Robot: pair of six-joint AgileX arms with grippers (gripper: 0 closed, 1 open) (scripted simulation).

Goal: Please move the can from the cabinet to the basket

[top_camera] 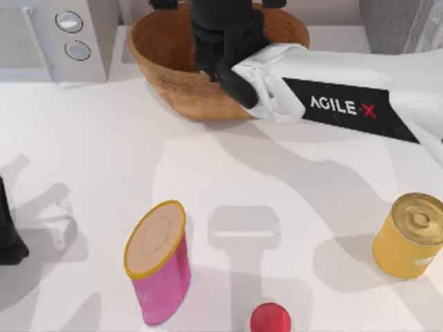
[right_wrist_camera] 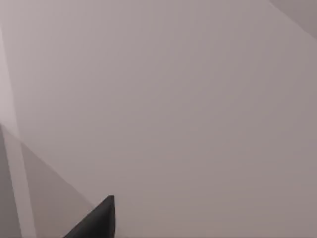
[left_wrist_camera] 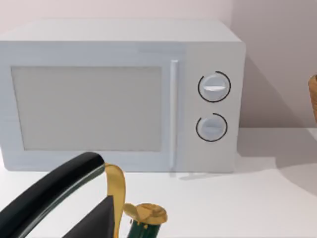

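Note:
The light-brown wicker basket (top_camera: 173,76) stands at the back middle of the table. My right arm reaches in from the right, and its black gripper (top_camera: 220,41) hangs over the basket's inside, pointing down so that its fingers are hidden under the wrist. The can is out of view. The right wrist view faces a plain wall, with one dark fingertip (right_wrist_camera: 99,220) at the picture's edge. My left arm (top_camera: 7,235) stays parked at the table's left edge.
A white microwave (top_camera: 62,34) sits at the back left. A pink yellow-rimmed canister (top_camera: 159,263) stands upright at the front, a red round top (top_camera: 270,318) beside it. A gold tin (top_camera: 410,235) stands at the right. A grey block (top_camera: 391,21) fills the back right corner.

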